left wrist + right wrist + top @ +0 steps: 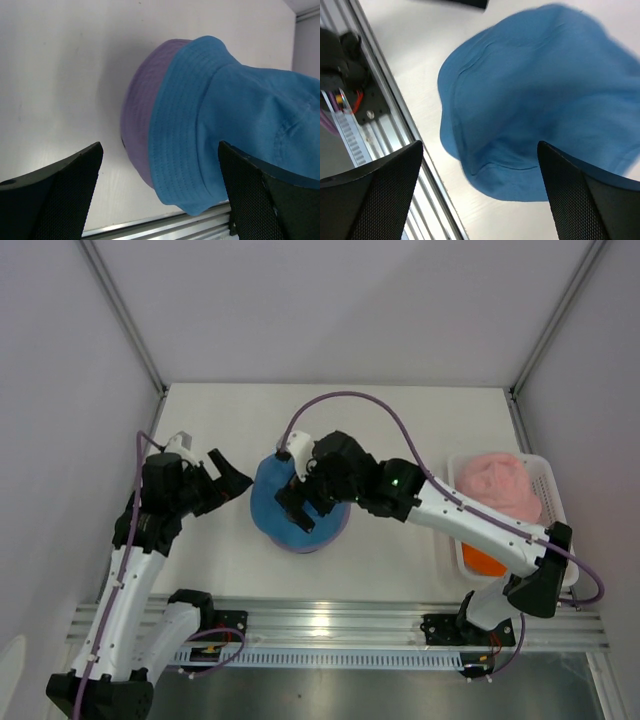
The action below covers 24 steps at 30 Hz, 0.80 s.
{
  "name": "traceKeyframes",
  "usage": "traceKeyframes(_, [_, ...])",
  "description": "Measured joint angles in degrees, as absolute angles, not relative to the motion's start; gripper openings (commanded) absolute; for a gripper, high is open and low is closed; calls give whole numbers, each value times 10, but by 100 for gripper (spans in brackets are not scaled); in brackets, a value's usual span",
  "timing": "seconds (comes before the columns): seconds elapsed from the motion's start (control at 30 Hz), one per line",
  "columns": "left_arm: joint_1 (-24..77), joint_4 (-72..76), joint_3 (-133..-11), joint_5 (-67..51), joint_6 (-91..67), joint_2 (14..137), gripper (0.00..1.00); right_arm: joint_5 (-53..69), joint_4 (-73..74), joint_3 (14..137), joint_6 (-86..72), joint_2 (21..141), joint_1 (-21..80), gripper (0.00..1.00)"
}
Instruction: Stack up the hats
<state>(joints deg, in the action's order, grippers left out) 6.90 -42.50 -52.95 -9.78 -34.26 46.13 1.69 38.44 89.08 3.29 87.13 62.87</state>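
The blue hat lies on top of the lavender-purple hat at mid table; only the purple brim shows under it. In the left wrist view the blue hat covers the purple hat. My right gripper is open and moves well above the blue hat. My left gripper is open, just left of the stack, not touching it. The pink hat lies in the white basket at the right, with the orange hat at its near end.
The aluminium rail runs along the table's near edge, close to the stack. White enclosure walls stand on the left, right and back. The right arm stretches across from the basket side.
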Motion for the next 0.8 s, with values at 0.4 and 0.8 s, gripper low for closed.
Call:
traceKeyframes(0.4, [27,-252,-396,-258,-465,442,81,163,239,920,-130,757,293,100])
traceKeyframes(0.8, [-16,-149,-274,-331,-531,409,49,270,49,609,-331,769,185,100])
